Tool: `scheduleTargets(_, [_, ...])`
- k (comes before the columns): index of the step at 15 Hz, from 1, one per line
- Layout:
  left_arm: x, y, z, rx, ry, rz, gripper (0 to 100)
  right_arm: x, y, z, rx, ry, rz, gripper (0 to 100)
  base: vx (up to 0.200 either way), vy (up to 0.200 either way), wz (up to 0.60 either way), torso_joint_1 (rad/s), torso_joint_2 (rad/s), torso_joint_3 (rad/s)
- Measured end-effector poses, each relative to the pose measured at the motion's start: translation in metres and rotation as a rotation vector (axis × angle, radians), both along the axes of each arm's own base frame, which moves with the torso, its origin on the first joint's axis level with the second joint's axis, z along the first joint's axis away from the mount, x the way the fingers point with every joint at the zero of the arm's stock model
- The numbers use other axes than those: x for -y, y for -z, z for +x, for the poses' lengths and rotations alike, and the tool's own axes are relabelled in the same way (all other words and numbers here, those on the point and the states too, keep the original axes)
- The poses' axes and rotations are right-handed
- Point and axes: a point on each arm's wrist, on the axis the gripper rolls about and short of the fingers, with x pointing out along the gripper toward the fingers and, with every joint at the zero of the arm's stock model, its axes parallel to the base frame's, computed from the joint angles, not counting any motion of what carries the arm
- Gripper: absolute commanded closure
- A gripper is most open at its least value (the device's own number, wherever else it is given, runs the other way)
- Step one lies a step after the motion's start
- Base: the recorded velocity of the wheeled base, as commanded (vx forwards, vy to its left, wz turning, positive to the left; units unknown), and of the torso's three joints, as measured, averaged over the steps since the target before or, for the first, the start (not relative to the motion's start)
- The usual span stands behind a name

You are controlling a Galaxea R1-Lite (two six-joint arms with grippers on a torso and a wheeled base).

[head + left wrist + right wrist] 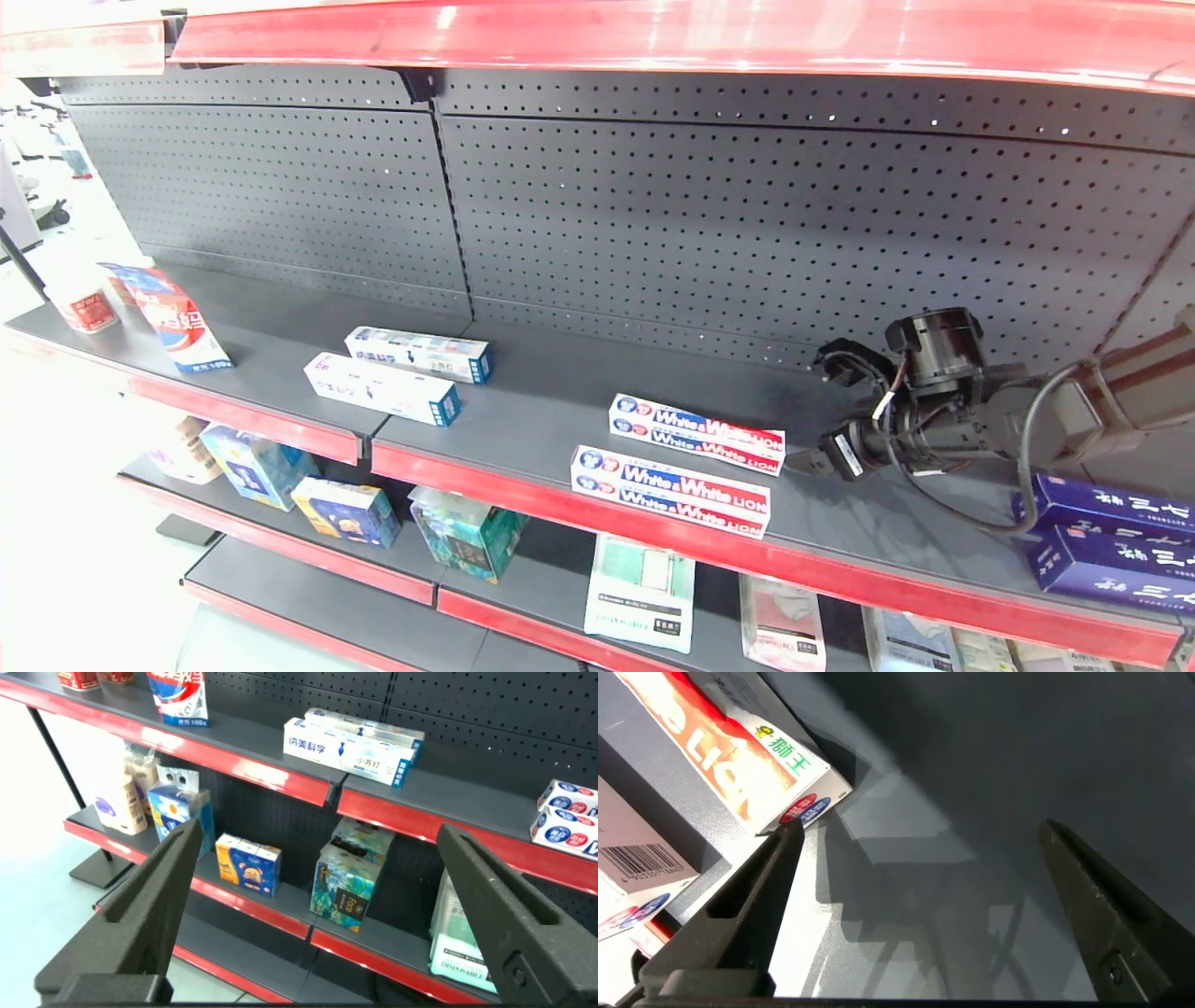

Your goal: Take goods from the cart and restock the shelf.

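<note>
Two red, white and blue toothpaste boxes [695, 431] [670, 489] lie side by side near the front of the dark shelf [560, 392]. My right gripper [810, 457] hovers low over the shelf just right of the rear box, open and holding nothing. In the right wrist view its fingers [920, 829] straddle bare shelf, with that box's end [738, 756] close to one fingertip. My left gripper [318, 831] is open and empty, held out in front of the lower shelves. Two white and blue toothpaste boxes [418, 353] [350, 747] lie further left on the shelf.
Two dark blue boxes [1111, 537] sit at the shelf's right end, and a red and blue pouch [177, 322] stands at its left. The lower shelf holds a teal box [350, 877], a blue and yellow box [248, 863] and other packs. A pegboard backs the shelf.
</note>
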Motion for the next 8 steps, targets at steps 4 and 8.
scheduleTargets(4, [0.000,0.000,0.000,0.000,0.000,0.000,0,0.011,-0.012,-0.004,0.031,0.025,0.000,0,0.000,0.000,0.00,0.000,0.00,0.000])
scheduleTargets(8, [0.000,0.000,0.000,0.000,0.000,0.000,0,0.029,-0.042,-0.031,0.102,0.077,0.014,0,0.000,0.000,0.00,0.000,0.00,0.000])
